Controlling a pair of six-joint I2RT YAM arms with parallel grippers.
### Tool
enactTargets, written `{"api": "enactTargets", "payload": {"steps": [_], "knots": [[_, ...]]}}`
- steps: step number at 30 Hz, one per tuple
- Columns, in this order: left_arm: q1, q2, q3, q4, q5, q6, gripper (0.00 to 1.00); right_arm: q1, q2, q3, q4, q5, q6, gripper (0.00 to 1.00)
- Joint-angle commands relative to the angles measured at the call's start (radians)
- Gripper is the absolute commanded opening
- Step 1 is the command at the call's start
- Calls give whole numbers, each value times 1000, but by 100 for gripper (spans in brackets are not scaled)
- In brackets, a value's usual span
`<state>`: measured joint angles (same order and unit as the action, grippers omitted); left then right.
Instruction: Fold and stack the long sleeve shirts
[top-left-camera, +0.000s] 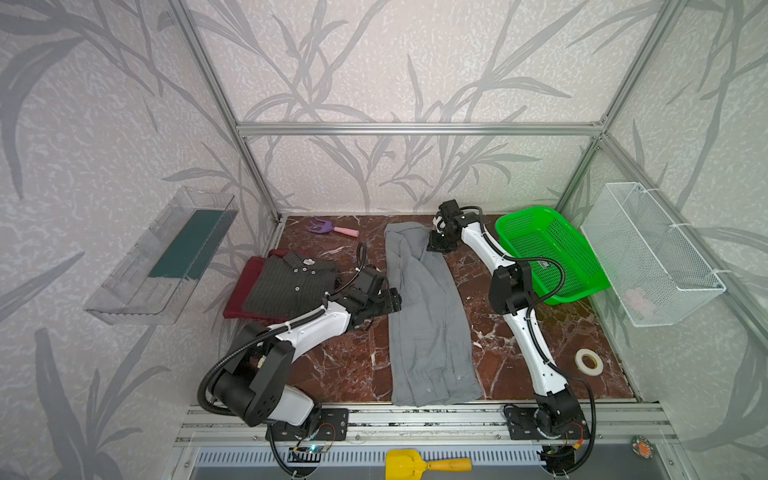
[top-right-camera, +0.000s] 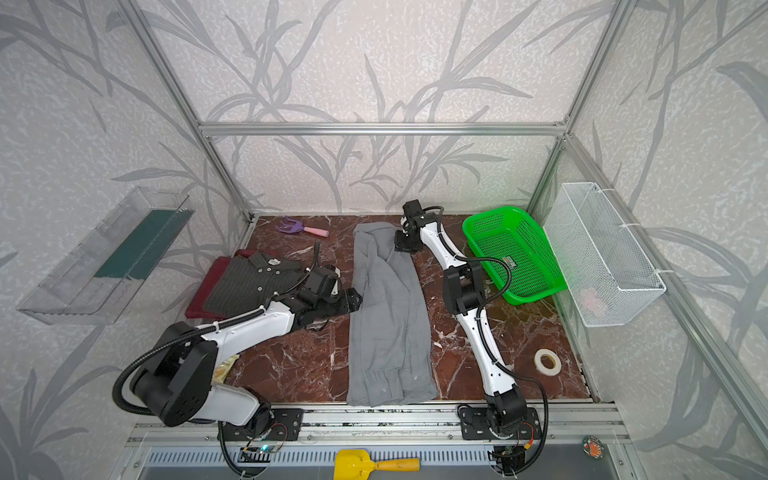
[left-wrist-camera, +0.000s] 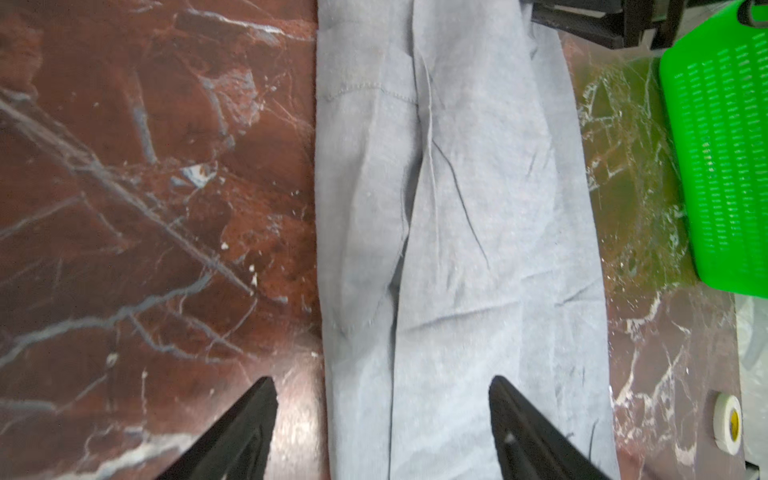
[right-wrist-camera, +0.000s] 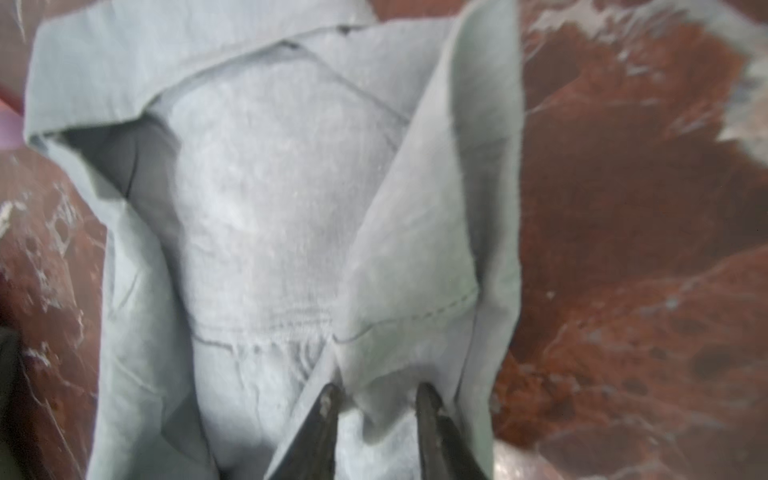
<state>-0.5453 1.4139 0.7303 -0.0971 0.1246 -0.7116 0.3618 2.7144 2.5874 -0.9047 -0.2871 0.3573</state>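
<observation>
Well, just to the left of the left gripper (top-left-camera: 392, 300), the dark pinstriped shirt (top-left-camera: 286, 286) lay folded on top of the folded maroon shirt (top-left-camera: 243, 291), stacked on the marble tabletop (top-left-camera: 340, 365). I had that gripper's jaws spread wide with nothing held between them. In its wrist view one finger (left-wrist-camera: 249, 424) stood over bare marble and its partner over cloth, straddling the left edge of the light grey shirt (top-left-camera: 428, 316) about halfway along. That shirt lay stretched long between my two grippers, sides folded inward, collar at the far end. The right gripper (right-wrist-camera: 376, 388) sat at the collar end with its jaws only narrowly apart and a fold of grey cloth between them; whether it was actually pinching, I could not tell. Right of it stood the green basket (top-left-camera: 536, 209), with a tape roll (top-left-camera: 589, 361) well apart
</observation>
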Motion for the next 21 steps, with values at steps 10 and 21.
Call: {"api": "enactTargets", "payload": {"steps": [10,21], "knots": [[-217,-386,-291,-147,-89,-205,83,83,-1070,-1072,343,119,26,71],[-472,-568,-422,-208,-156,-415,83,210,-1763,-1830,189,118,174,73]]}}
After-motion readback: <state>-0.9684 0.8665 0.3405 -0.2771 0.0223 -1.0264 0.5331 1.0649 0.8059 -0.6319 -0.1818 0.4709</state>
